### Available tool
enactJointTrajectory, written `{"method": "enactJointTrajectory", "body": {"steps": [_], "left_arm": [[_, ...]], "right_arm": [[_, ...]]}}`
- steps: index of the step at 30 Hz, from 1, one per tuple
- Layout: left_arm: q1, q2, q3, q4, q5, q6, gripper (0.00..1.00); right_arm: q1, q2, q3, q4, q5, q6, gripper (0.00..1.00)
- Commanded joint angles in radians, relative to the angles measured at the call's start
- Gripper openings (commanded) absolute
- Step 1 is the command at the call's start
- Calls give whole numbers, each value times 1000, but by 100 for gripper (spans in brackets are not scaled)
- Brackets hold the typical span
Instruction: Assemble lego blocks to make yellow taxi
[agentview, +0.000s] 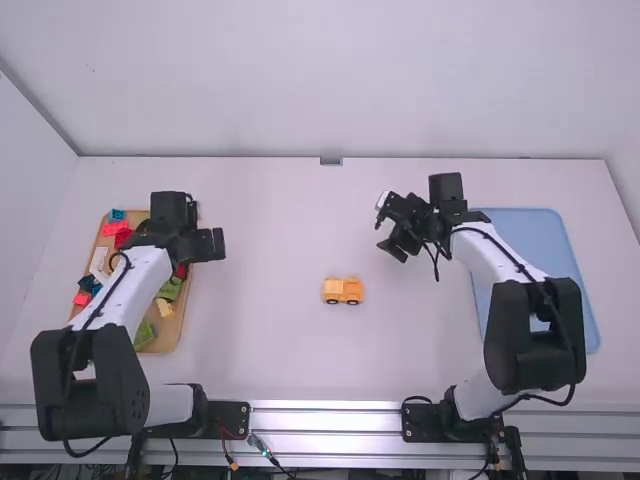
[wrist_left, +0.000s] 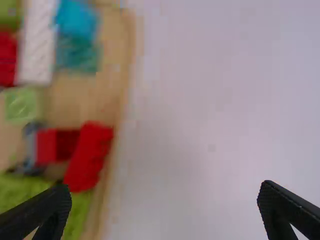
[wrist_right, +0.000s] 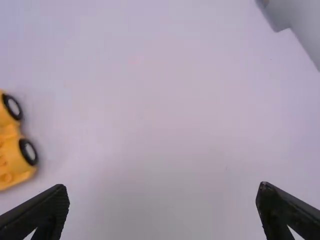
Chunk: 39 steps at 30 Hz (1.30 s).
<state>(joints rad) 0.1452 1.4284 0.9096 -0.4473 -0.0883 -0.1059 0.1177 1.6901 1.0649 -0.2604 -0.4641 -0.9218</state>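
"How do the jaws stand on the left gripper (agentview: 213, 244)?"

"Spread wide, over the worktop (agentview: 280, 220), with the wooden tray (agentview: 176, 325) just to their left."

"And the right gripper (agentview: 387, 226)?"

"Its jaws are spread wide too, with the blue tray (agentview: 540, 240) well off to their right, partly under the arm."

"Where's the yellow taxi (agentview: 343, 288)?"

"On the worktop between the two pairs of jaws, nearer the right pair, and closer to the arms' bases than either. I can see black wheels (wrist_right: 28, 151) on one side."

"Any blocks near the left jaws?"

"Yes, in the wooden tray beside them: a red block (wrist_left: 88, 157) by the edge, a white block (wrist_left: 37, 42), a blue block (wrist_left: 76, 20) and some green blocks (wrist_left: 22, 105)."
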Motion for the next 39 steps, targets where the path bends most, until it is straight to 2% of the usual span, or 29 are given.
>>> {"method": "enactJointTrajectory", "body": {"steps": [1, 6, 11, 13, 15, 16, 17, 19, 21, 24, 31, 39], "left_arm": [[32, -17, -2, -57, -181, -114, 99], [113, -17, -2, -154, -107, -104, 99], [249, 10, -2, -231, -22, -78, 99], [273, 22, -2, -251, 4, -47, 95], [294, 43, -5, -264, 2, -43, 84], [296, 47, -6, -263, 2, -43, 83], [306, 70, -13, -256, 5, -43, 70], [308, 88, -19, -256, 28, -28, 62], [304, 109, -22, -256, 42, -15, 62], [304, 146, -23, -256, 59, 15, 56], [323, 244, -23, -263, 43, 17, 56], [324, 281, -65, -211, -11, -8, 45]], "right_arm": [[10, -18, 18, 16, 2, 50, 99], [21, -18, 18, 51, 7, 50, 99], [20, -18, 18, 80, 23, 50, 99], [20, -18, 19, 85, 23, 51, 99], [20, -18, 19, 94, 23, 50, 99], [20, -18, 18, 96, 23, 50, 99], [20, -18, 19, 101, 24, 50, 99], [20, -18, 19, 105, 23, 51, 99], [20, -18, 19, 107, 23, 51, 99], [23, -18, 19, 108, 24, 50, 99], [21, -18, 19, 117, 24, 51, 99], [28, -18, 19, 126, 24, 50, 99]]}}
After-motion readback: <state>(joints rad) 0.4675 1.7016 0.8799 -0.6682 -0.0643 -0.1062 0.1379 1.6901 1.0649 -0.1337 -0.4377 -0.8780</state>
